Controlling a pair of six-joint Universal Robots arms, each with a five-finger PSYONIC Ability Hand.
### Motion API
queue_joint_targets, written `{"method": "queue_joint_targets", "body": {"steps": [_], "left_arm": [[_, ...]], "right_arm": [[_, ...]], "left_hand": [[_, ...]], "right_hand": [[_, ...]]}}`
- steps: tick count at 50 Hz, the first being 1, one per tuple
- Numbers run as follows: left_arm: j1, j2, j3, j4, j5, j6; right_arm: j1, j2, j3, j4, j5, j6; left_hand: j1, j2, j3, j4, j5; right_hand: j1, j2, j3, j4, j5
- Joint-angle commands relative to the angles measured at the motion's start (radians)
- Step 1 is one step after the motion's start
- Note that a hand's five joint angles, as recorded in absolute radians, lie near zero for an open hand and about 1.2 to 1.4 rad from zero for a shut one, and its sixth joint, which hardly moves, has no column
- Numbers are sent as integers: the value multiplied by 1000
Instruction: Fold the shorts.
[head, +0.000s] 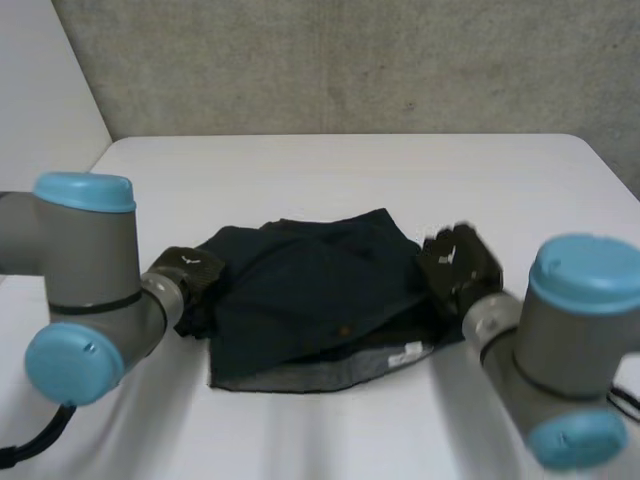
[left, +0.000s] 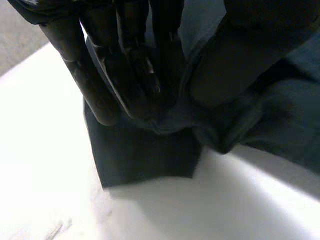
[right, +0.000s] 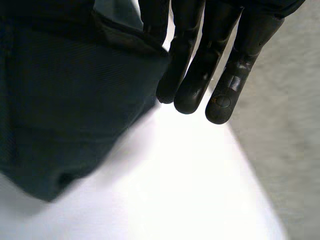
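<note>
The shorts (head: 310, 300) lie in the middle of the table (head: 330, 170), dark and limp, one layer doubled over another, with a white label (head: 405, 353) showing at the near edge. Treat them as light, soft cloth: they will likely sag and drag rather than hold a shape, so lift them by a hem or a corner and catch both layers together. Your left hand (head: 190, 272) is at the left edge, its fingers (left: 135, 75) and thumb (left: 235, 70) pinching a bunched fold. Your right hand (head: 458, 262) is at the right edge, its fingers (right: 192, 85) straight and gripping the cloth, the tips just beside the hem.
</note>
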Motion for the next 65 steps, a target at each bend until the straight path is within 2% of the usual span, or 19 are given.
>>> {"method": "queue_joint_targets", "body": {"steps": [1, 7, 14, 16, 18, 19, 20, 22, 29, 38, 44, 45, 49, 50, 53, 55, 56, 57, 65], "left_arm": [[-145, 208, -142, 24, 7, -176], [-297, 228, -142, 86, 4, -331], [-504, 52, -14, 152, -5, -414], [-556, 4, 46, 141, -22, -411], [-563, -8, 65, 129, -48, -417], [-561, -8, 65, 120, -65, -415], [-552, -2, 62, 104, -105, -406], [-541, 10, 51, 90, -146, -402], [-388, 140, -39, 87, -160, -304], [-302, 338, -130, 83, -38, -253], [-213, 433, -200, 81, 13, -250], [-208, 435, -207, 81, 24, -250], [-199, 430, -236, 81, 77, -247], [-195, 429, -239, 78, 90, -247], [-188, 423, -240, 73, 91, -245], [-187, 423, -243, 69, 84, -247], [-187, 423, -245, 69, 82, -247], [-187, 424, -246, 69, 82, -247], [-103, 458, -294, 89, 9, -256]], "right_arm": [[-79, 173, -314, -2, -25, -161], [-99, 285, -543, -5, -106, -158], [-95, 386, -649, -84, -223, -149], [-92, 397, -639, -110, -218, -149], [-95, 391, -628, -108, -211, -146], [-102, 375, -605, -96, -203, -137], [-104, 366, -588, -88, -195, -131], [-113, 331, -553, -70, -179, -111], [-197, 102, -422, 131, -157, 78], [-210, -62, -398, 582, -177, 240], [-208, -163, -309, 633, -185, 374], [-208, -178, -290, 628, -186, 392], [-210, -243, -223, 576, -211, 444], [-210, -266, -202, 538, -227, 448], [-211, -330, -160, 480, -244, 461], [-211, -356, -149, 470, -241, 469], [-210, -367, -145, 472, -240, 477], [-208, -376, -138, 473, -235, 492], [-158, -484, -28, 490, -255, 671]], "left_hand": [[368, 205, 204, 205, 232], [368, 205, 204, 205, 232], [368, 205, 204, 205, 232], [176, 13, 12, 14, 40], [32, -132, -133, -131, -104], [-62, -225, -226, -225, -198], [-290, -453, -454, -452, -426], [-459, -622, -623, -621, -595], [-612, -775, -776, -775, -748], [-621, -784, -785, -784, -757], [-618, -781, -782, -781, -754], [-618, -781, -782, -781, -754], [-565, -729, -730, -728, -701], [-475, -638, -639, -638, -611], [-445, -608, -609, -607, -581], [-480, -643, -644, -642, -616], [-500, -664, -665, -663, -636], [-521, -684, -685, -684, -657], [-641, -805, -806, -804, -777]], "right_hand": [[436, 227, 215, 210, 249], [436, 227, 215, 210, 249], [436, 227, 215, 210, 249], [436, 227, 215, 210, 249], [125, -84, -96, -101, -62], [-342, -551, -563, -568, -530], [-539, -747, -759, -765, -726], [-786, -995, -1006, -1012, -973], [-786, -995, -1006, -1012, -973], [-693, -902, -914, -919, -881], [-682, -890, -902, -908, -869], [-658, -867, -879, -884, -846], [15, -193, -205, -211, -172], [380, 172, 160, 154, 193], [436, 227, 215, 210, 249], [96, -113, -125, -130, -92], [-215, -423, -435, -441, -402], [-697, -906, -918, -923, -885], [-667, -876, -888, -893, -854]]}}
